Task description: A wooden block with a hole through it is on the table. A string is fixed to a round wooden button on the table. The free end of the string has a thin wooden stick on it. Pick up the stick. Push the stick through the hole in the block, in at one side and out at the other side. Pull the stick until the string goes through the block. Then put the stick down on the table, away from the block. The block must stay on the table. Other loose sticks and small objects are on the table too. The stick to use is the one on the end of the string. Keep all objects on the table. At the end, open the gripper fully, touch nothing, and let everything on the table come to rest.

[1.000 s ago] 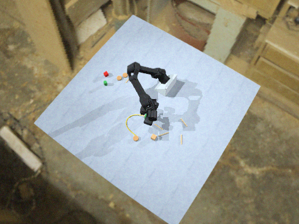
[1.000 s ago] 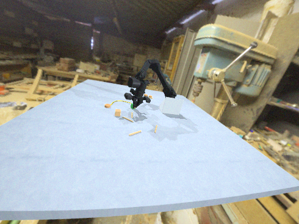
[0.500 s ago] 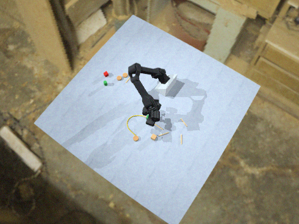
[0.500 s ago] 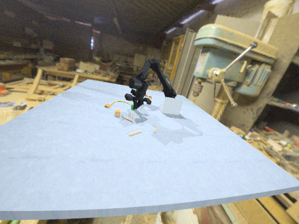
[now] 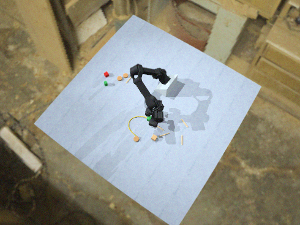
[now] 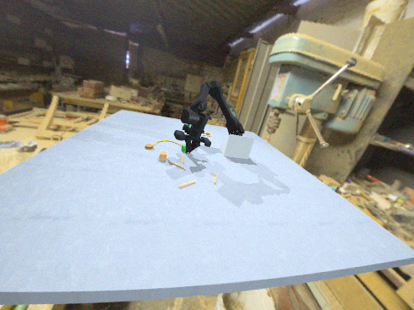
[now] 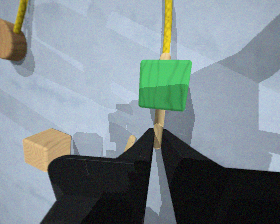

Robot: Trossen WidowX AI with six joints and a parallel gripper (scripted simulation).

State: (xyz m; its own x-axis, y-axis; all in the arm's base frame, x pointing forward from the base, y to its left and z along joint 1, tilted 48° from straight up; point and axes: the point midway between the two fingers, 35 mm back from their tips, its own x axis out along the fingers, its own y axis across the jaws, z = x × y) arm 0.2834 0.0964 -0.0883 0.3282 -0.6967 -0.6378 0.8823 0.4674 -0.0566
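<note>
The green block (image 5: 149,118) (image 6: 183,148) (image 7: 164,85) is beside the fingertips. A thin wooden stick (image 7: 159,119) passes through it: a short end shows at the block's far side, where the yellow string (image 5: 129,124) (image 6: 166,141) (image 7: 168,27) joins it, and a longer end comes out toward my fingers. My gripper (image 7: 156,132) is shut on that near end, just clear of the block. The string curves back to the round wooden button (image 5: 136,138) (image 6: 149,146) (image 7: 10,42). The fingertips are hidden behind the wrist in the top view.
A wooden cube (image 5: 154,137) (image 6: 163,155) (image 7: 47,150) lies between the button and a loose stick (image 5: 165,135) (image 6: 177,165). Several loose sticks lie around there. A red cube (image 5: 106,74), a green cylinder (image 5: 105,83) and two discs are farther off. A pale box (image 6: 238,147) stands by the arm's base.
</note>
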